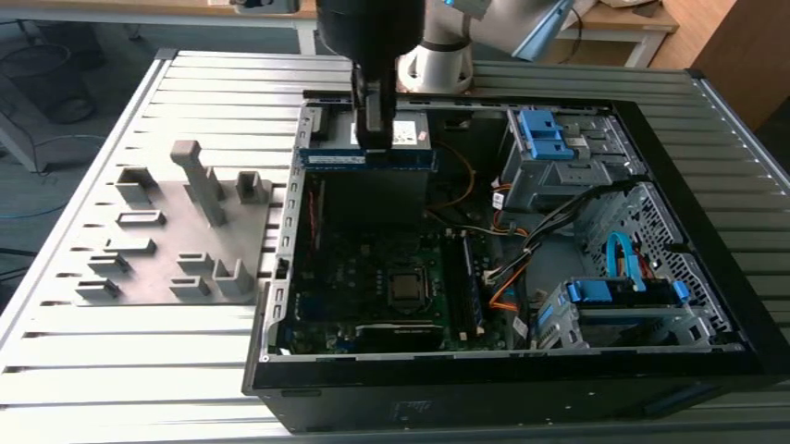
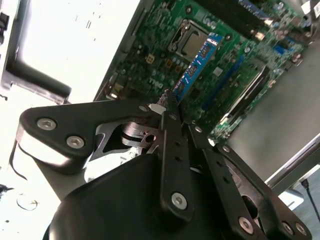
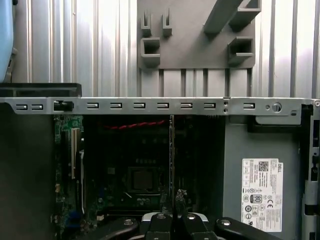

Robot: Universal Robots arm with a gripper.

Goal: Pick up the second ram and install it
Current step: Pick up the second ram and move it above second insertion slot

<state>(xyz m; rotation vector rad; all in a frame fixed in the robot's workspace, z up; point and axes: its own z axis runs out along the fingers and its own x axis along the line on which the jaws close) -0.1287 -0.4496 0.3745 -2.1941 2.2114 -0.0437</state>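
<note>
The second ram (image 1: 368, 159) is a long blue-green stick with a white label. It hangs level above the back of the open computer case (image 1: 277, 277), in front of the grey power-supply box (image 1: 420, 129). My gripper (image 1: 373, 146) comes straight down from above and is shut on its top edge. In the second wrist view the ram (image 2: 197, 65) sticks out past my fingertips (image 2: 172, 100) over the green motherboard (image 2: 165, 45). In the first wrist view the ram (image 3: 172, 160) appears edge-on as a thin line just right of the CPU socket (image 3: 142, 180).
The memory slots (image 1: 469, 277) run beside the CPU socket (image 1: 405, 289) on the motherboard. Cables (image 1: 543, 231) and blue drive-bay clips (image 1: 543, 134) crowd the case on the exterior view's right. A grey fixture plate (image 1: 173, 231) with upright holders lies on the slatted table at the exterior view's left.
</note>
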